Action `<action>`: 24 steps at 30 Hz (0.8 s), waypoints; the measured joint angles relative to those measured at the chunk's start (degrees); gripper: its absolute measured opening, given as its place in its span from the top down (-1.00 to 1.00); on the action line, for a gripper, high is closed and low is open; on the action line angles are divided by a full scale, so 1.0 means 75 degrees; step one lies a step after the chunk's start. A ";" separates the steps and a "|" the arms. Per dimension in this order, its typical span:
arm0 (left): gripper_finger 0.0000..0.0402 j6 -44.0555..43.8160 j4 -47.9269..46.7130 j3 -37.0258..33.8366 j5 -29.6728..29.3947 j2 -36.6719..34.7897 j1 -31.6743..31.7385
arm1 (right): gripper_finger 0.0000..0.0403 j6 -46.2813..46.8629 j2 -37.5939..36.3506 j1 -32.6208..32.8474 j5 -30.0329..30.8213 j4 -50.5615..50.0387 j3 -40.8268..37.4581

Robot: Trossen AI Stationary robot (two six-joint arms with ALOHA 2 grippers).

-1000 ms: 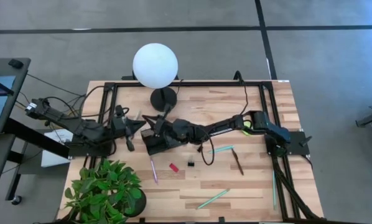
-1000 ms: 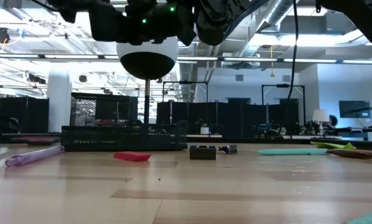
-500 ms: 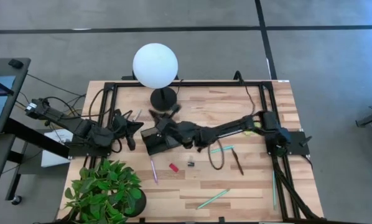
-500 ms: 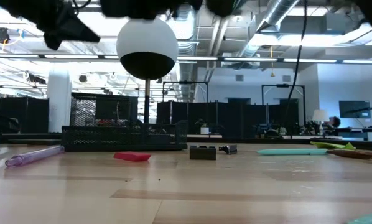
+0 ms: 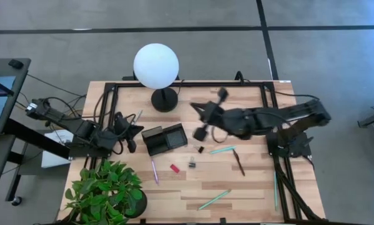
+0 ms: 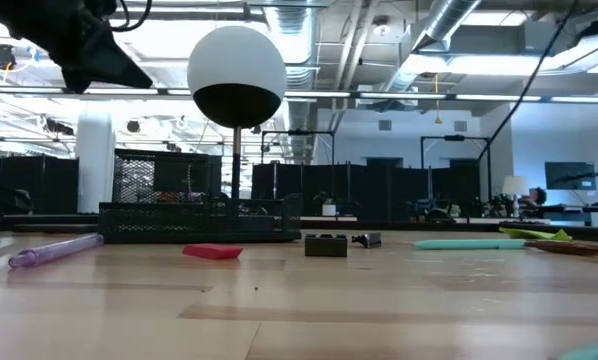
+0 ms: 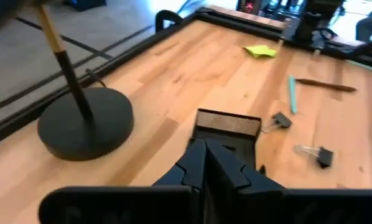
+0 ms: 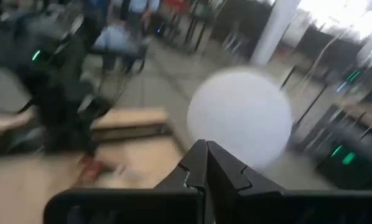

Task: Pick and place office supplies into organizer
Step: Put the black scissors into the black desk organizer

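Observation:
The black organizer (image 5: 165, 139) sits on the table left of centre; it also shows in the left wrist view (image 7: 228, 124) and the low view (image 6: 194, 222). Around it lie a purple pen (image 5: 154, 170), a red block (image 5: 174, 167), two black clips (image 5: 191, 162) (image 5: 200, 149), a teal pen (image 5: 222, 149), a brown pen (image 5: 238, 162) and a light-green pen (image 5: 214, 199). The lime sticky-note pad (image 7: 260, 51) lies far off. My left gripper (image 5: 137, 128) hovers shut just left of the organizer. My right gripper (image 5: 198, 111) is shut, raised right of the organizer, holding nothing.
A lamp with a white globe (image 5: 156, 65) and a round black base (image 5: 164, 100) stands at the far side behind the organizer. A potted plant (image 5: 106, 190) fills the near left corner. A black frame (image 5: 187, 84) borders the table.
My right gripper has drawn back from above the organizer, rising and swinging toward the table's right and far side, still shut. My left gripper has tipped downward and rolled a little beside the organizer. The supplies on the table have not moved.

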 joint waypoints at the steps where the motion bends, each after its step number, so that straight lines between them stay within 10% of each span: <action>1: 1.00 -0.0062 -0.0111 0.0000 0.0023 0.0003 -0.0043 | 1.00 0.0601 -0.0168 0.0050 -0.0152 -0.0736 0.0000; 8: 1.00 -0.2499 -0.2130 0.0000 0.0599 0.0044 -0.0229 | 1.00 0.4141 -0.0146 0.0438 -0.0105 -0.4445 -0.0299; 24: 0.72 -0.3676 -0.4313 -0.0003 0.2454 0.1352 -0.0229 | 1.00 0.4912 0.0756 0.0666 0.0338 -0.4131 -0.1256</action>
